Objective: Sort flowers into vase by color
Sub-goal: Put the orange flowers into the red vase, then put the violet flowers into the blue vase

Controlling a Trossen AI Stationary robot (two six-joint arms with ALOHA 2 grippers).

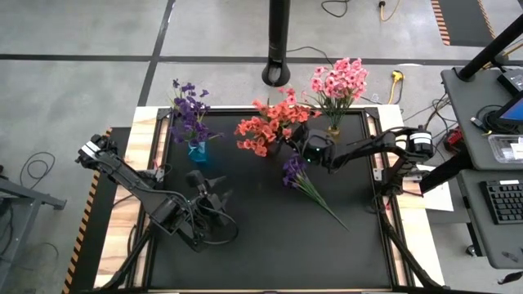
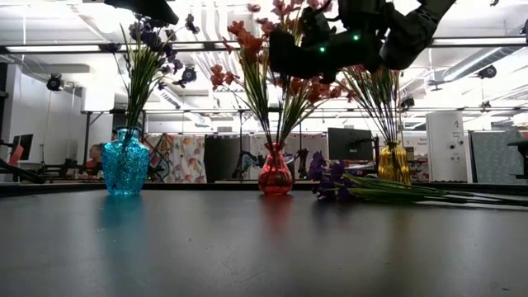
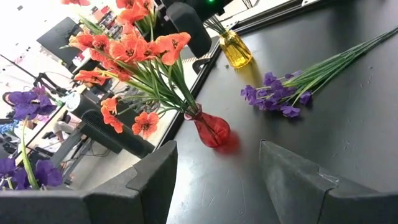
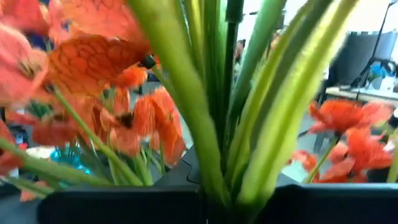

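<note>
Right claw (image 1: 296, 140) grips the coral stems (image 4: 214, 93) over the red vase (image 2: 275, 175); we release only once they're seated. Left claw (image 3: 214, 177) waits wide.

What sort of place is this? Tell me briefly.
Probably a robotics lab or open workshop: a black worktable on bare concrete, a desk with a keyboard beside it, and monitors and strip lighting behind.

A grey concrete floor (image 1: 73, 90), crossed by dark lines, is seen around a black table (image 1: 270, 237) edged in pale wood. A black pole (image 1: 279, 41) is planted at 12 o'clock. A grey desk (image 1: 482, 163) with a keyboard (image 1: 500, 201) is placed at 3 o'clock. Beyond the table, white ceiling beams, a monitor (image 2: 350, 143) and patterned cloth (image 2: 177, 158) are visible.
</note>
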